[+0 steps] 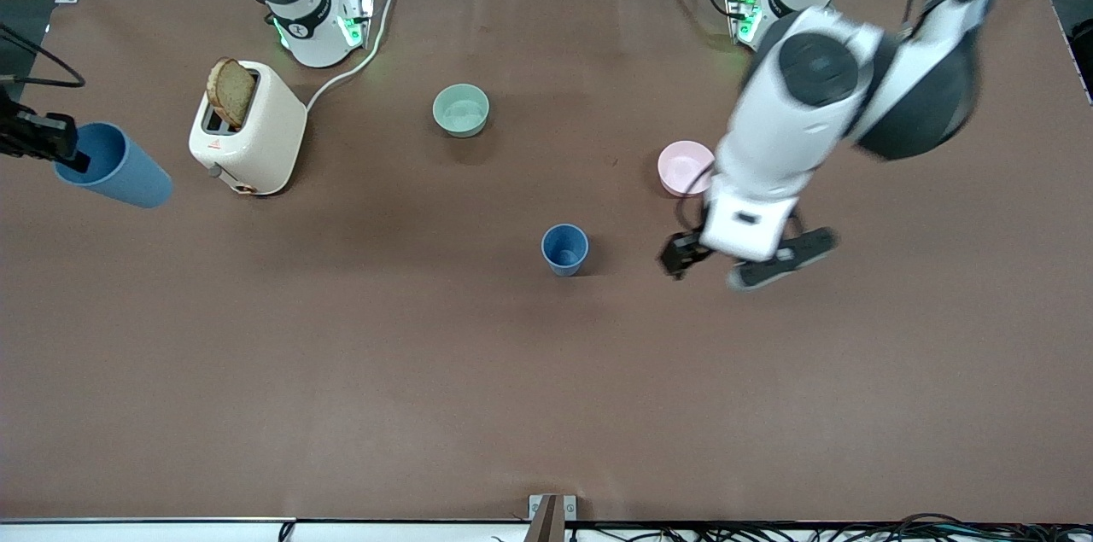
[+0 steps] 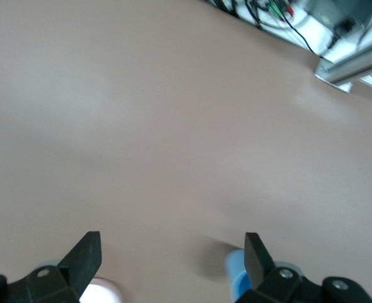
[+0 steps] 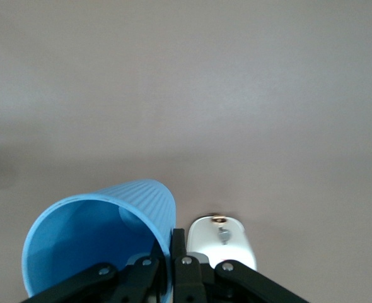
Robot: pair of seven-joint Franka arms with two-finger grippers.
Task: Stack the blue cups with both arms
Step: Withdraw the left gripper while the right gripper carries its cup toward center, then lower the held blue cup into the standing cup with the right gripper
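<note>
One blue cup (image 1: 564,249) stands upright on the middle of the table. My left gripper (image 1: 733,262) is open and empty, over the table beside this cup toward the left arm's end. In the left wrist view its fingertips (image 2: 88,252) are wide apart around bare table, with the cup (image 2: 238,273) beside one finger. My right gripper (image 1: 43,141) is at the right arm's end of the table, shut on the rim of the second blue cup (image 1: 115,167), which it holds tilted. The right wrist view shows the gripper (image 3: 171,252) pinching that cup's wall (image 3: 104,240).
A cream toaster (image 1: 256,136) with a slice of bread (image 1: 231,91) stands near the held cup; it also shows in the right wrist view (image 3: 222,243). A pale green bowl (image 1: 461,110) and a pink bowl (image 1: 683,165) sit farther from the camera than the standing cup.
</note>
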